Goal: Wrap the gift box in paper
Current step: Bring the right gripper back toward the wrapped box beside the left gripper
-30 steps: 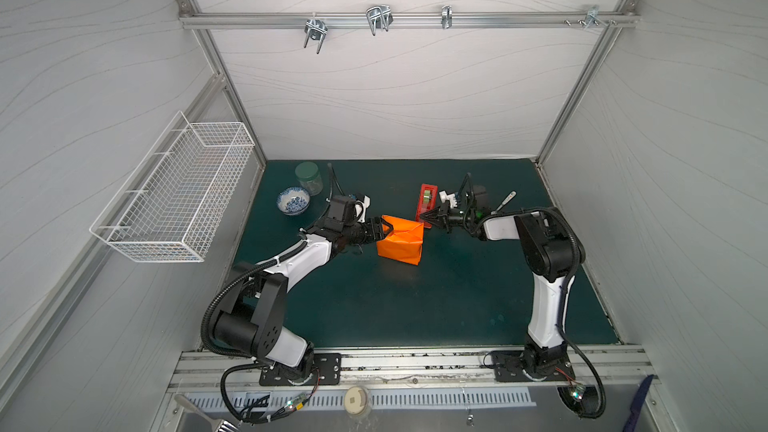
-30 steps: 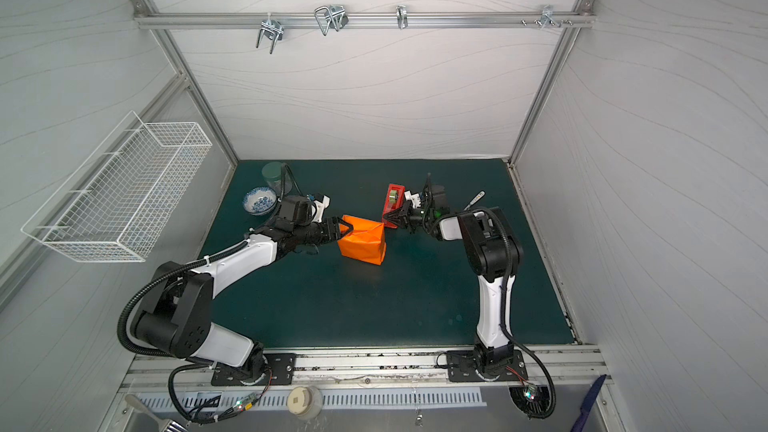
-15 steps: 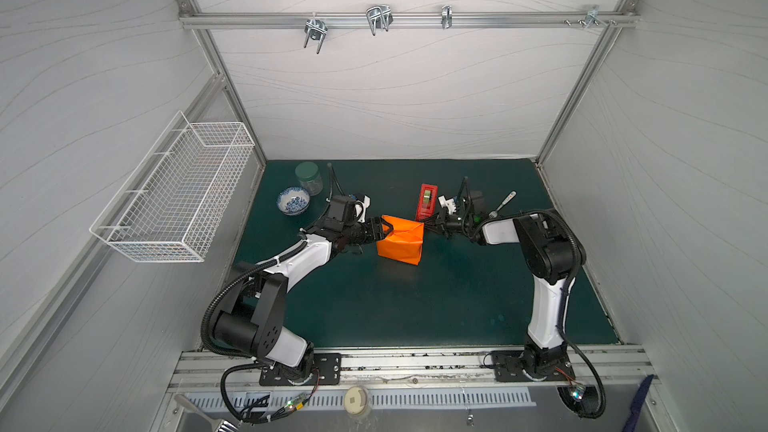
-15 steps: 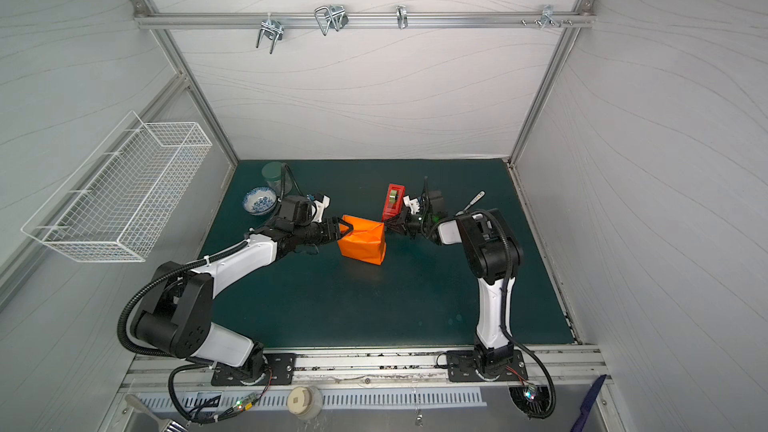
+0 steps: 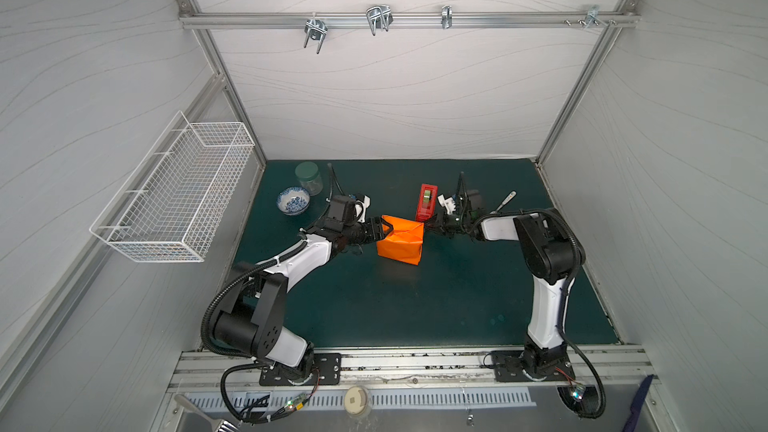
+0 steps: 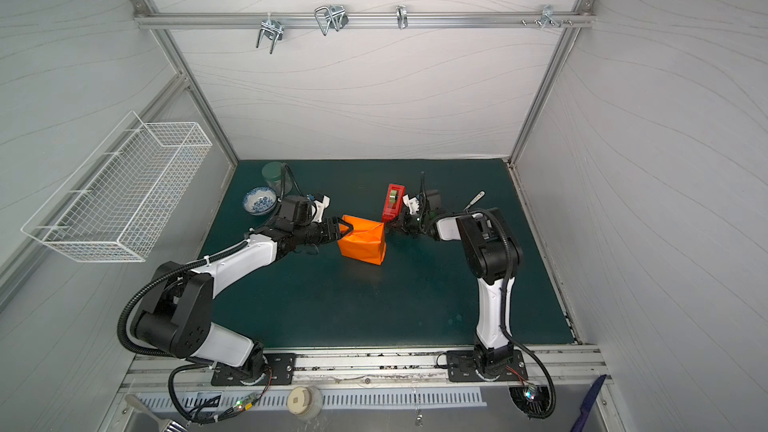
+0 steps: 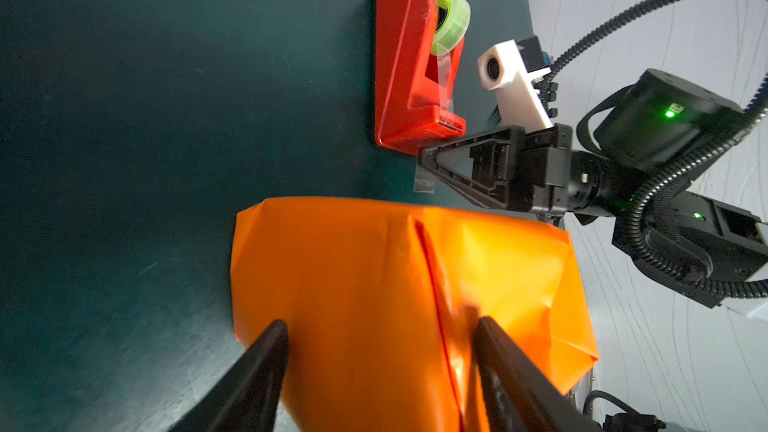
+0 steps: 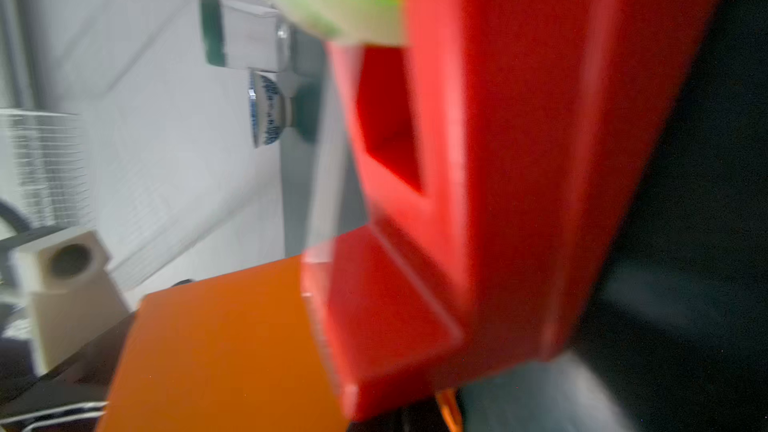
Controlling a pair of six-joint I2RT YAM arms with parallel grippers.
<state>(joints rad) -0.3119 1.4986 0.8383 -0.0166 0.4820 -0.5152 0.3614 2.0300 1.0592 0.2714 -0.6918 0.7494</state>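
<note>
While the paper [image 5: 401, 238] sits folded into a boxy orange parcel near the ctr of the dark green mat [image 5: 415, 305], the gift box is fully covered & shows in no view. L gripper [image 7: 380, 322] meets the parcel's left end: jaws spread wide, the 2 black fingers [image 7: 266, 361] lying against the paper's end face, 1 on either side of a slanting fold seam. The paper reaches past both fingers, so they rest on it rather than clamp it. R gripper [image 7: 424, 156] hangs low btwn the parcel's far right corner & the cutter end of the red tape dispenser [image 7: 411, 76], jaws pressed together on a short tape strip [image 7: 424, 180], clear, dangling from the tips. Whether that strip is cut free from the dispenser cannot be told. The dispenser stands on the mat just behind the parcel, a narrow band of mat btwn them, w/ a pale green tape roll [image 7: 451, 18] in its cradle. In both top views a blue-patterned bowl [image 5: 294, 200] & a green-lidded jar [image 5: 308, 177] stand side by side at the mat's far left corner, well apart from the parcel. A white wire basket [image 5: 174, 193] hangs on the left wall. R wrist view is blurred, w/ dispenser & paper close up.
</note>
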